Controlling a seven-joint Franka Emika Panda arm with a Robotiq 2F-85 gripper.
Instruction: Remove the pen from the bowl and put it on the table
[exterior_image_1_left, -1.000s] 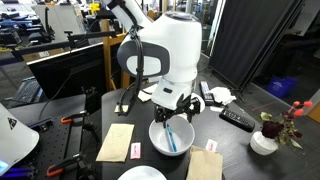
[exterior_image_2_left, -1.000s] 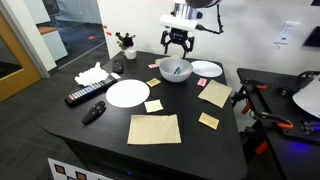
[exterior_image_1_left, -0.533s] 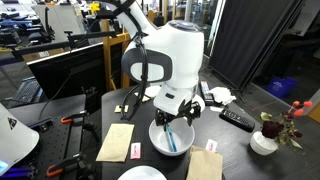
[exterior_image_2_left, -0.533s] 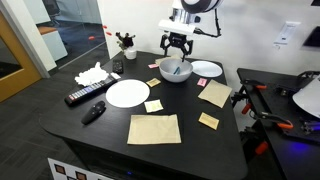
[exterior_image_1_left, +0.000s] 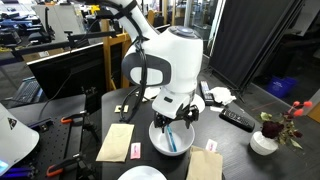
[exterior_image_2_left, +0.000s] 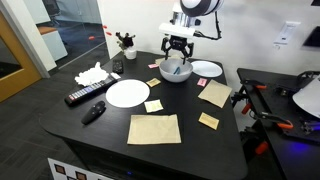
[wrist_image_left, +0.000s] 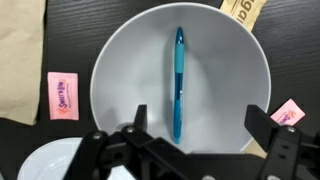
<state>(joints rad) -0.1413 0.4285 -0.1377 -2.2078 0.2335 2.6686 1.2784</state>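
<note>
A slim blue pen (wrist_image_left: 179, 85) lies in a smooth round white bowl (wrist_image_left: 120, 70) on the matte black table (exterior_image_2_left: 100, 130); the gripper (wrist_image_left: 199, 120) is spread apart above.

A black remote (exterior_image_2_left: 84, 96) lay just beside a flat white plate (exterior_image_2_left: 127, 93); a tan napkin (exterior_image_2_left: 154, 129) lay near both.

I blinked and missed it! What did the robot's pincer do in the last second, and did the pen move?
The pincer came down closer to the bowl. It is open and now hangs just above the bowl. It has not taken hold of anything. The pen stayed lying in the bowl, and nothing else on the table moved.
</note>
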